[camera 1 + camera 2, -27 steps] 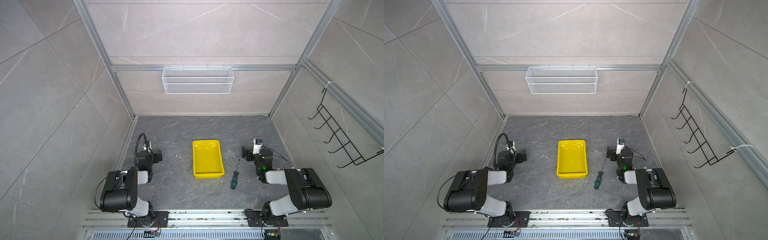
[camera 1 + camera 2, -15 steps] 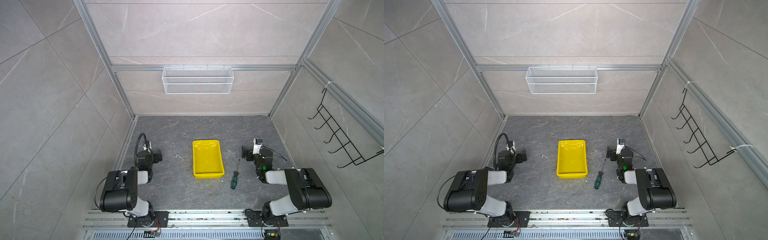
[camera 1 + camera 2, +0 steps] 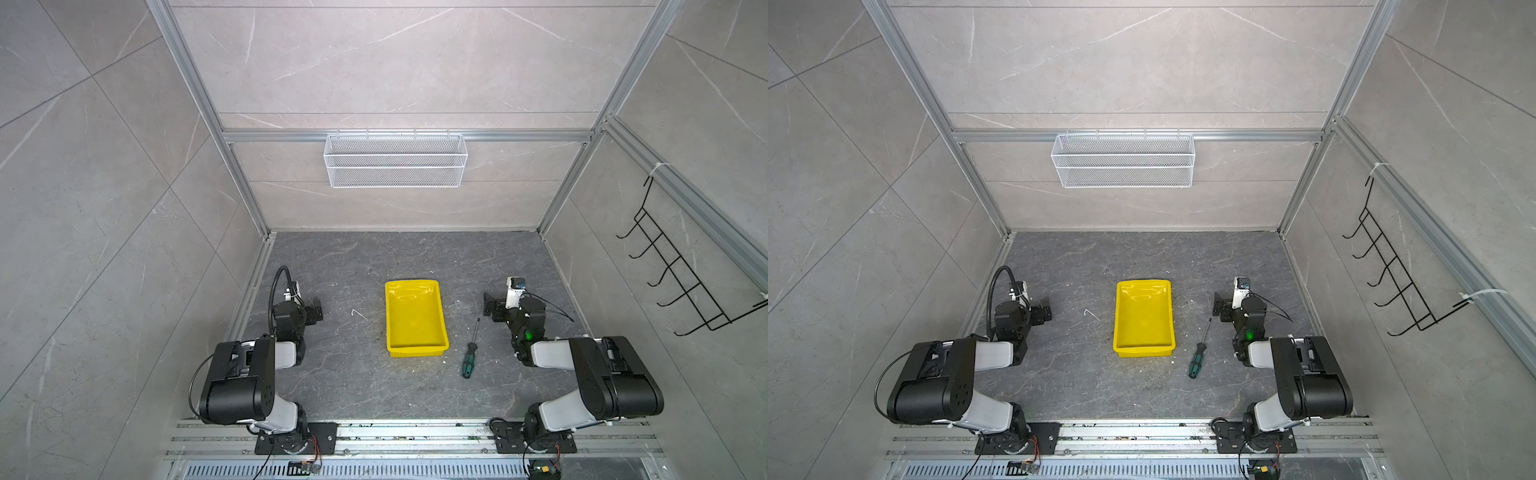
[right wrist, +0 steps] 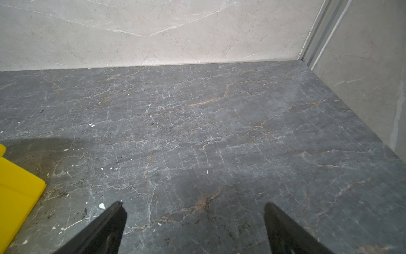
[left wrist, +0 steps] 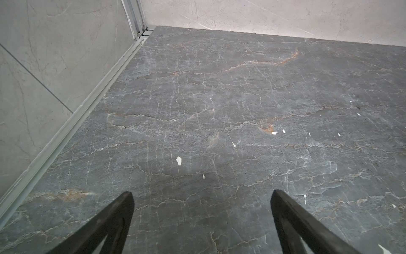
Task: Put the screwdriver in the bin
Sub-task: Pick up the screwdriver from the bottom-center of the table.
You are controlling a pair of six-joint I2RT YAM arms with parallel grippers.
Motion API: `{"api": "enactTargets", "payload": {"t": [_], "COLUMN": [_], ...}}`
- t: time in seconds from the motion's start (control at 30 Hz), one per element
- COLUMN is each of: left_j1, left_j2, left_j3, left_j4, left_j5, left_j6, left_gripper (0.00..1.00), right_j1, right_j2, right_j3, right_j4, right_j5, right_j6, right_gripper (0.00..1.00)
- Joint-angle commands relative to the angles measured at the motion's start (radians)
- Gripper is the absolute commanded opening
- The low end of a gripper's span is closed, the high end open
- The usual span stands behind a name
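The screwdriver (image 3: 471, 351) (image 3: 1199, 351), with a green-and-black handle and thin dark shaft, lies flat on the grey floor just right of the bin, handle toward the front. The bin (image 3: 415, 319) (image 3: 1143, 319) is a shallow yellow tray in the middle of the floor, with nothing in it; one corner of it (image 4: 15, 187) shows in the right wrist view. My right gripper (image 3: 492, 305) (image 3: 1221, 306) (image 4: 193, 207) rests low, right of the screwdriver's tip, open and holding nothing. My left gripper (image 3: 316, 309) (image 3: 1044, 311) (image 5: 202, 195) rests near the left wall, open and holding nothing.
A white wire mesh basket (image 3: 395, 160) hangs on the back wall. A black wire hook rack (image 3: 681, 282) is fixed to the right wall. A small bent white scrap (image 3: 358, 313) lies on the floor left of the bin. Aluminium rails (image 3: 415, 436) run along the front edge.
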Motion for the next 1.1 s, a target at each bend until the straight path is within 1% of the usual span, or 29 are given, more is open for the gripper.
{"api": "enactTargets", "payload": {"t": [0.0,0.37,0.43,0.47,0.53,0.57,0.6,0.63,0.67,0.7,0.73,0.8,0.87,0.93,0.97,1.03,1.07], "left_j1": [0.004,0.003,0.004,0.003,0.001,-0.005,-0.010,-0.020,-0.037,-0.056,-0.059,-0.060,-0.060,-0.060,-0.060,-0.060,-0.060], "left_j2": [-0.010,-0.019,-0.037,-0.054,-0.048,-0.048,-0.046,-0.050,-0.065,-0.108,-0.156,-0.238,-0.326,-0.408,-0.434,-0.470,-0.476], "left_j3": [-0.002,-0.027,-0.019,-0.009,0.006,0.017,0.024,0.026,0.040,0.074,0.119,0.191,0.255,0.342,0.385,0.505,0.549], "left_j4": [0.048,0.088,0.063,0.021,0.006,-0.015,-0.026,-0.026,-0.038,-0.139,-0.253,-0.406,-0.514,-0.659,-0.724,-0.933,-1.000], "left_j5": [-0.017,-0.081,-0.116,-0.126,-0.124,-0.130,-0.137,-0.150,-0.210,-0.286,-0.303,-0.333,-0.313,-0.286,-0.267,-0.246,-0.211], "left_j6": [-0.017,-0.038,-0.053,-0.059,-0.051,-0.047,-0.044,-0.039,-0.035,-0.048,-0.061,-0.089,-0.134,-0.218,-0.248,-0.345,-0.350], "left_gripper": [1.00,1.00,1.00,1.00,1.00,1.00,1.00,1.00,1.00,1.00,1.00,1.00,1.00,1.00,1.00,1.00,1.00], "right_j1": [0.006,0.005,0.005,0.006,0.006,0.006,0.005,0.005,0.004,0.005,0.005,0.005,0.004,0.005,0.005,0.007,0.007], "right_j2": [0.002,0.001,0.002,0.001,-0.005,-0.026,-0.058,-0.101,-0.128,-0.147,-0.163,-0.198,-0.236,-0.262,-0.268,-0.292,-0.303], "right_j3": [0.018,0.018,0.018,0.018,0.025,0.040,0.073,0.138,0.206,0.282,0.344,0.414,0.471,0.539,0.569,0.619,0.635], "right_j4": [-0.005,-0.005,-0.005,-0.005,-0.015,-0.061,-0.150,-0.322,-0.482,-0.627,-0.739,-0.857,-0.951,-1.065,-1.120,-1.231,-1.278], "right_j5": [0.013,0.013,0.013,0.013,0.045,0.062,0.069,0.081,0.091,0.096,0.092,0.057,0.018,-0.042,-0.051,-0.059,-0.075], "right_j6": [0.000,-0.002,0.000,-0.001,0.015,0.023,0.029,0.046,0.065,0.080,0.084,0.092,0.124,0.147,0.169,0.227,0.243], "right_gripper": [1.00,1.00,1.00,1.00,1.00,1.00,1.00,1.00,1.00,1.00,1.00,1.00,1.00,1.00,1.00,1.00,1.00]}}
